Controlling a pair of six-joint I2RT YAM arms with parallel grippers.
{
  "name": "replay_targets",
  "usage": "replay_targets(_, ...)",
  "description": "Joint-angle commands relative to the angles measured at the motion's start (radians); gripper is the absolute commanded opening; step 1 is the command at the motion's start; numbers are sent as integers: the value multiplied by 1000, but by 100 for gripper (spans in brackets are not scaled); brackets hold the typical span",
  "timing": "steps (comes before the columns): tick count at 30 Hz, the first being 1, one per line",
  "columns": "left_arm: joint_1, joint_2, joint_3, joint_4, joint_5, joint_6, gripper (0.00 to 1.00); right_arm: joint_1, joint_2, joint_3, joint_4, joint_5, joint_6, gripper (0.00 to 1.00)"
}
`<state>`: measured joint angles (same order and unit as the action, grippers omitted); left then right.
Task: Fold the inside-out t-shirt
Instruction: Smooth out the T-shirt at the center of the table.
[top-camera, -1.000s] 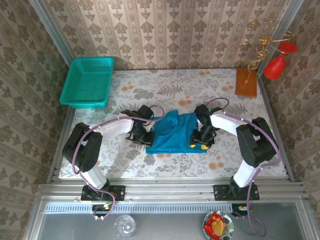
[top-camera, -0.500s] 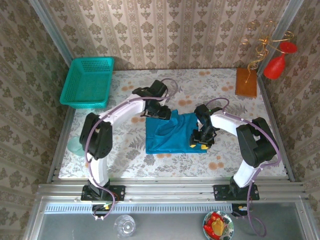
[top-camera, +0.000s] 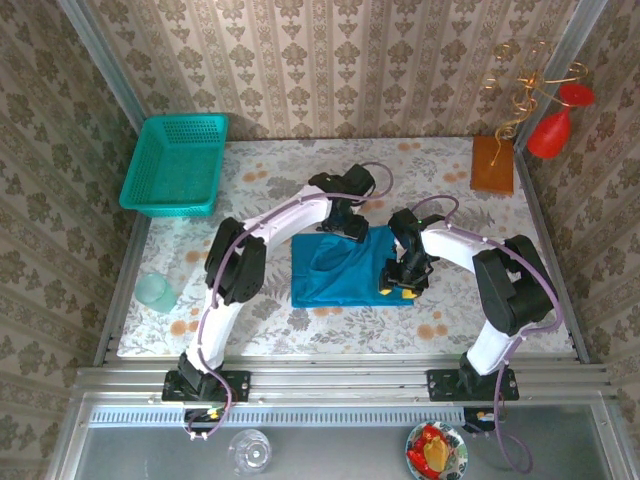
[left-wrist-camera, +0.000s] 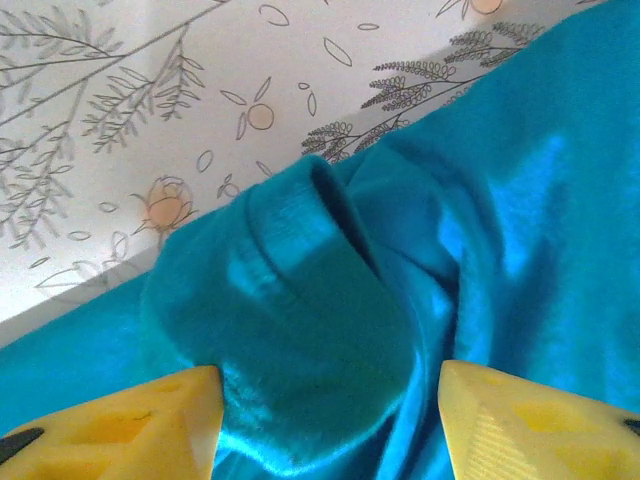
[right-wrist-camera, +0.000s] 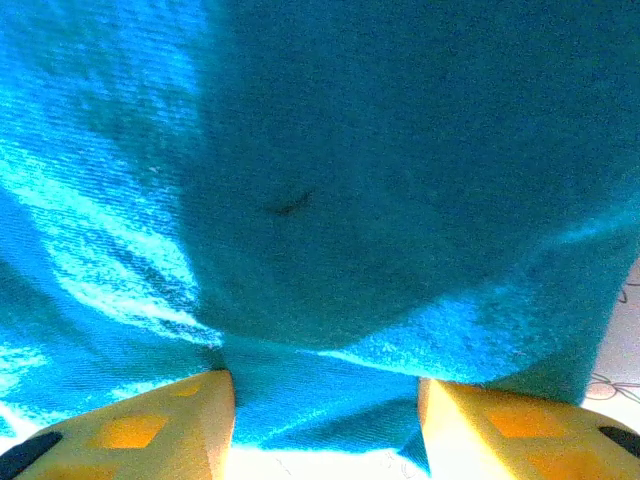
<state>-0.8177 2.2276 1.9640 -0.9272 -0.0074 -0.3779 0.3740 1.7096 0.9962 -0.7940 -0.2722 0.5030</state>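
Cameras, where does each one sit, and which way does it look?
Top external: high behind the arms, looking down on the table, t-shirt, left tool and right tool; both arms show.
Left wrist: on the left arm, looking down at bunched t-shirt; its yellow fingertips show.
Right wrist: on the right arm, close above flat cloth; its yellow fingertips show.
Both wrist views share the t-shirt.

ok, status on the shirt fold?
Left gripper open at t-shirt far edge. Right gripper at its near right edge, grip unclear. Fold partly done. Basket far left, clear.
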Motion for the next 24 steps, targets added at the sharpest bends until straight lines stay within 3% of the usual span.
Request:
replay_targets(1, -4, 46, 43, -61, -27, -3, 57, 9, -11, -15, 12, 11, 14, 53)
replay_targets(6, -1, 34, 47, -71, -75, 1, 40, 12, -12, -24, 9, 23, 15, 53)
replay_targets(13, 65, -149, -129, 10, -23, -16, 14, 11, -11, -50, 7, 43, 8, 53)
replay_targets(18, 133, -259, -251, 27, 29, -20, 6, 11, -7, -60, 7, 51, 3, 54)
replay_targets(24, 209, -282, -319, 17, 93, 7, 8, 11, -2, -47, 4, 45, 0, 53)
